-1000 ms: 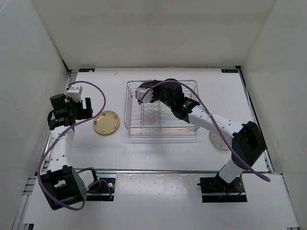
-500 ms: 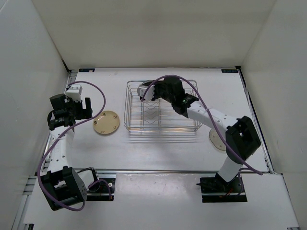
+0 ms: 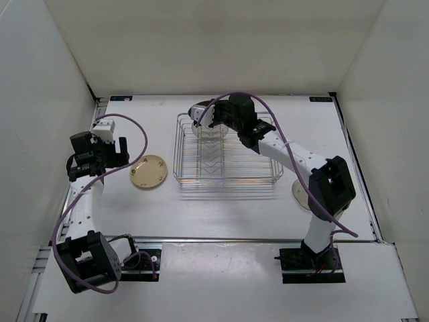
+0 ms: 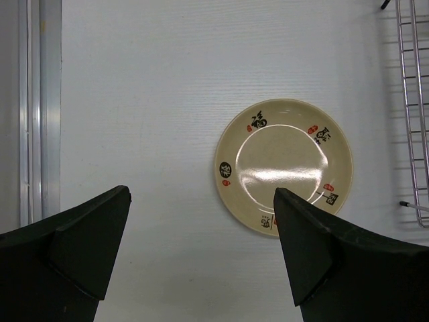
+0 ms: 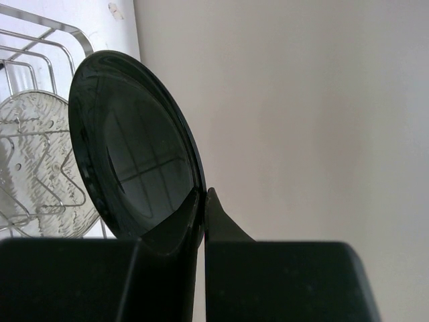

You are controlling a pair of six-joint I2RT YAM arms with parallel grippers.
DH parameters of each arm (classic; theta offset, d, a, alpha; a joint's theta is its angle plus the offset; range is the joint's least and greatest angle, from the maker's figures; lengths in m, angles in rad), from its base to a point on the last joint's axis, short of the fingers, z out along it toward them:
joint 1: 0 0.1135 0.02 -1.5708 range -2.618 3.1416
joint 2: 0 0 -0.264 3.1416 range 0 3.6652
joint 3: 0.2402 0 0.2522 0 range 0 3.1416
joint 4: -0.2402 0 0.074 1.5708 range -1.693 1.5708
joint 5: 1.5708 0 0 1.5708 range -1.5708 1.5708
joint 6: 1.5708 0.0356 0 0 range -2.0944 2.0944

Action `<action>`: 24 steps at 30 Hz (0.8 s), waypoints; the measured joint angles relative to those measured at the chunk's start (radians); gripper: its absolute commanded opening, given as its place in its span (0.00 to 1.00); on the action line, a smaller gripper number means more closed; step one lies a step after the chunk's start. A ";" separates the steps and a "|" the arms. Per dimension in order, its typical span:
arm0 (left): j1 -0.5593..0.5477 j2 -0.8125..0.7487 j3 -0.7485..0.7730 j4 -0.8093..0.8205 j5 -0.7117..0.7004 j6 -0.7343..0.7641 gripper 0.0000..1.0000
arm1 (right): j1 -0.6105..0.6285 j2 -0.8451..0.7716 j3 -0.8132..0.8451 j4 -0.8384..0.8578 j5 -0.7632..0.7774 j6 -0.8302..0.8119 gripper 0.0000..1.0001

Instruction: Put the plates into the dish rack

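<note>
**Your right gripper (image 5: 203, 201) held the black plate (image 5: 134, 147) on edge over the dish rack (image 3: 268, 178).**

Its jaws were clenched on the plate's upper rim, and the plate hung down from them nearly upright. Just past it, lower down, a grey plate (image 5: 33, 161) stood in the rack's dividers. With so thin a pinch on a glossy rim, the plate could have twisted or slipped if you had knocked a wire or the grey plate while lowering. Your left gripper (image 4: 201, 194) hung spread and empty, with the tan plate (image 4: 284, 166) flat on the table just ahead of its fingertips.
</note>
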 measured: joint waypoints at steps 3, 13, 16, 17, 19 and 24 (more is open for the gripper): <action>0.005 0.000 0.000 0.000 0.000 0.000 0.99 | -0.001 0.002 0.000 -0.004 -0.007 0.009 0.00; 0.064 0.007 0.000 0.000 0.026 0.000 0.99 | -0.001 0.004 0.000 -0.044 -0.010 0.047 0.00; 0.068 0.009 0.000 0.000 0.030 0.000 0.99 | -0.001 0.006 0.000 -0.052 -0.010 0.054 0.00; 0.068 0.009 0.000 0.000 0.032 0.000 0.99 | -0.002 0.006 -0.001 -0.052 -0.010 0.057 0.00; 0.069 0.009 0.000 0.000 0.032 0.000 0.99 | -0.004 0.008 -0.001 -0.052 -0.010 0.066 0.00; 0.072 0.009 0.000 0.000 0.032 0.000 0.99 | -0.010 0.025 -0.001 -0.053 -0.010 0.082 0.00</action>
